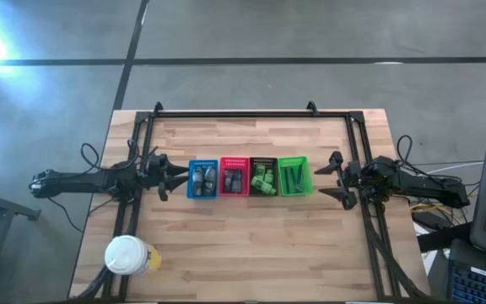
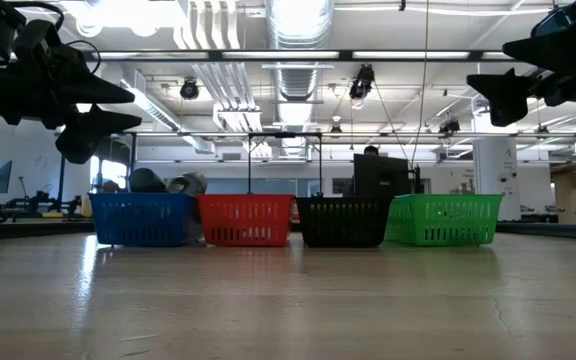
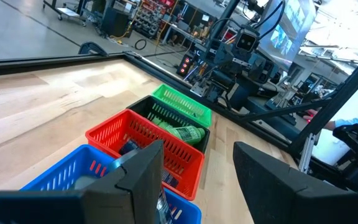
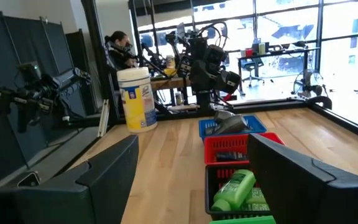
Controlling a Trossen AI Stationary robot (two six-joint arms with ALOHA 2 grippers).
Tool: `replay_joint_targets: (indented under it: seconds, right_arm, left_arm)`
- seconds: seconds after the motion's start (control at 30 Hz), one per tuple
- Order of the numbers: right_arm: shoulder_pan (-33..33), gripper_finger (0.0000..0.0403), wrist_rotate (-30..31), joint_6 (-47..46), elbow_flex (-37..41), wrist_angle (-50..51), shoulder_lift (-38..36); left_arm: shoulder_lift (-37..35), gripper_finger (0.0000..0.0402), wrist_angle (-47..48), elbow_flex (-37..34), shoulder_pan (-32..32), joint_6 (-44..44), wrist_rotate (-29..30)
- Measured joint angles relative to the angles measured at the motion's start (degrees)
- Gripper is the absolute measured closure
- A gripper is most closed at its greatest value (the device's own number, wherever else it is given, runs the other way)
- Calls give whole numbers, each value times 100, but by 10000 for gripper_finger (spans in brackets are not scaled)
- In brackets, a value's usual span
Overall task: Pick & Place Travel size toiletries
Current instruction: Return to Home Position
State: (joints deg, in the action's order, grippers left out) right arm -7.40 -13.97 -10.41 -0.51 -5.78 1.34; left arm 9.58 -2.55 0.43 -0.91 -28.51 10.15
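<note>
Four baskets stand in a row at the table's middle: blue (image 1: 202, 179), red (image 1: 233, 178), black (image 1: 262, 177) and green (image 1: 294, 176). Dark grey bottles (image 1: 201, 177) lie in the blue and red baskets. Bright green bottles (image 1: 264, 180) lie in the black one. Thin dark razors (image 1: 292, 176) lie in the green one. My left gripper (image 1: 175, 179) hovers open just left of the blue basket. My right gripper (image 1: 332, 179) hovers open just right of the green basket. Both are raised above the table (image 2: 108, 105) (image 2: 493, 90).
A large white-lidded round container (image 1: 126, 255) stands near the table's near left corner. A dark metal frame (image 1: 243, 114) runs along the far edge and both sides. Bare wood lies in front of and behind the basket row. A person (image 4: 118, 43) sits beyond the table.
</note>
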Motion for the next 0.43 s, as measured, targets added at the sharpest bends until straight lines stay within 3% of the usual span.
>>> replay_joint_targets:
  seconds: [0.43]
  right_arm:
    - [0, 140, 1, 5, 0, 2, 0]
  left_arm:
    - [0, 202, 0, 0, 0, 2, 0]
